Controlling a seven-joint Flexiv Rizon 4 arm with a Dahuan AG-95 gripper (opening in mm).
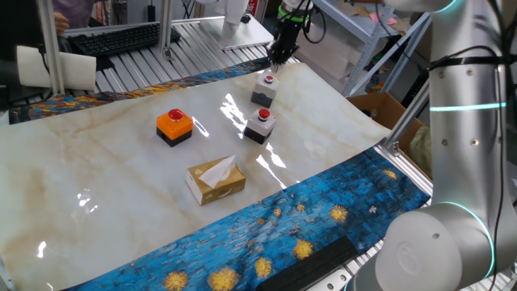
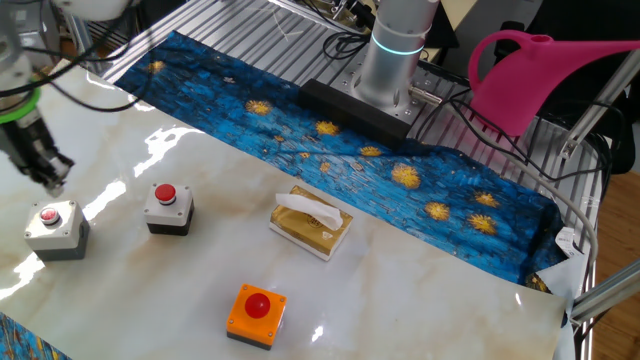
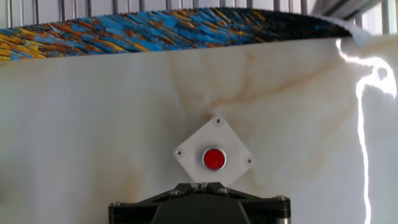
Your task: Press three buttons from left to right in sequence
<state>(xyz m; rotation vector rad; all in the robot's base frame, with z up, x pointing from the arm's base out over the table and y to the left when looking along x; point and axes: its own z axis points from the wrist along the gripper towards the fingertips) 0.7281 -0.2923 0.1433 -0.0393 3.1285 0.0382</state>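
Three buttons are seen on the marbled counter [image 1: 97, 186]. In one fixed view the orange button [image 1: 174, 125] sits left of centre, the nearer grey button [image 1: 260, 124] lies right of centre, and the far grey button [image 1: 265, 88] stands in the upper middle of the frame, close to the counter's far edge. The gripper [image 1: 280, 56] hangs just above and slightly beyond that far button, pointed straight down, with the fingers clenched together and nothing held.

In the hand view the far grey button [image 3: 213, 154] is seen low in the centre, turned diamond-wise, its red cap [image 3: 214, 158] a little ahead of the finger block.

The main risk is judged to be order: if left to right is counted from the orange button, a press here would be out of sequence unless the others are already done, which cannot be told. A second risk is offset: a descent slightly off the cap could land on the grey lid or tip the box. The tissue box [image 1: 215, 179] lies well apart and is unlikely to be disturbed.
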